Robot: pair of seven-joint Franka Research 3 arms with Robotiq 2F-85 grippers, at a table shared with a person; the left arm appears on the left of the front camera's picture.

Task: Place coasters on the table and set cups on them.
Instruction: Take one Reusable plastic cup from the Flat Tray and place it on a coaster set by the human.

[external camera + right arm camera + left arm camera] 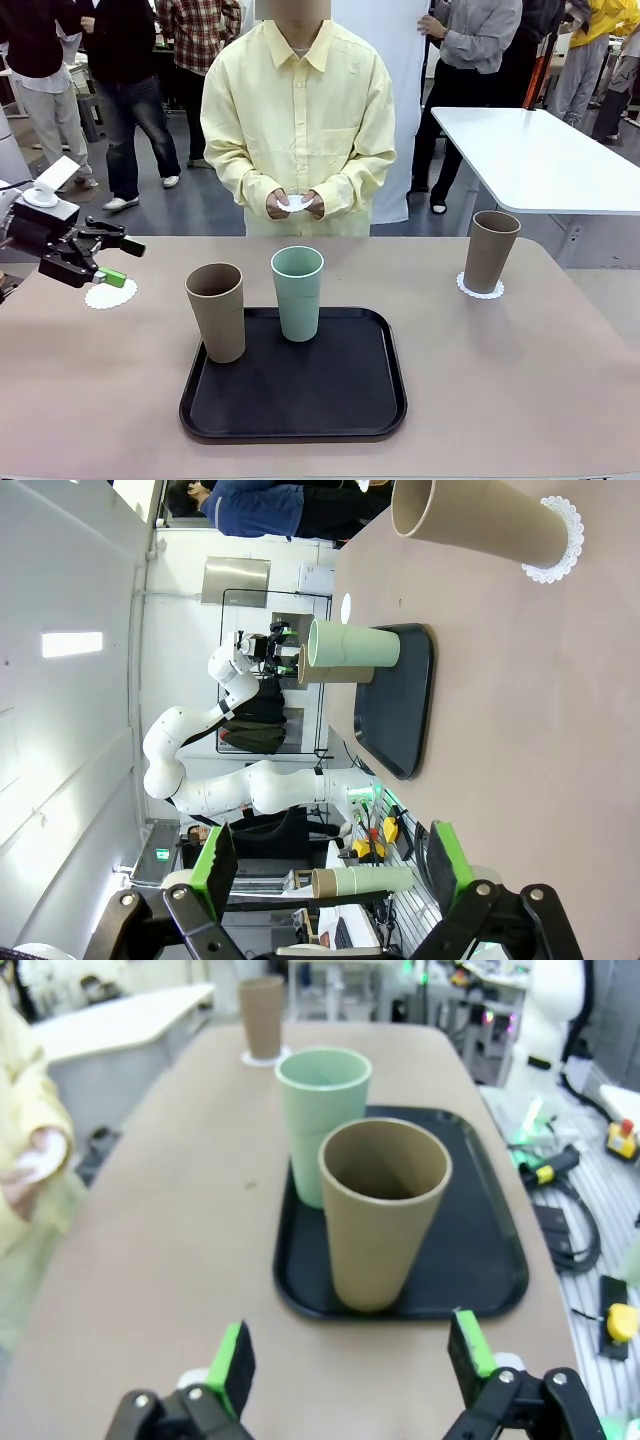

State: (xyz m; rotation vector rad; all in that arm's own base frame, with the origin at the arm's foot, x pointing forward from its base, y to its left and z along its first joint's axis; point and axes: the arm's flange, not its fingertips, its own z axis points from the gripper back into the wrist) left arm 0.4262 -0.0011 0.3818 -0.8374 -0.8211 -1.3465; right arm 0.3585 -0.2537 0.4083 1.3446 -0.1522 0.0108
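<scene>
A taupe cup [491,252] stands on a lacy white coaster [480,288] at the table's [520,400] far right. On the black tray [330,400] stand a second taupe cup [216,312] and a mint-green cup [297,293]. Another coaster [110,294] lies bare on the table at the left, with my open left gripper [120,262] hovering well above the table. In the left wrist view that gripper [350,1355] faces the taupe cup [380,1215] on the tray, with nothing between its fingers. My right gripper [330,860] is open and holds nothing, away from the cup [475,520] on its coaster [560,540].
A person in a pale yellow shirt stands at the far side, holding a small white disc [294,204] in both hands. A white table [540,150] is behind at the right. Bare tabletop lies between the tray and the right cup.
</scene>
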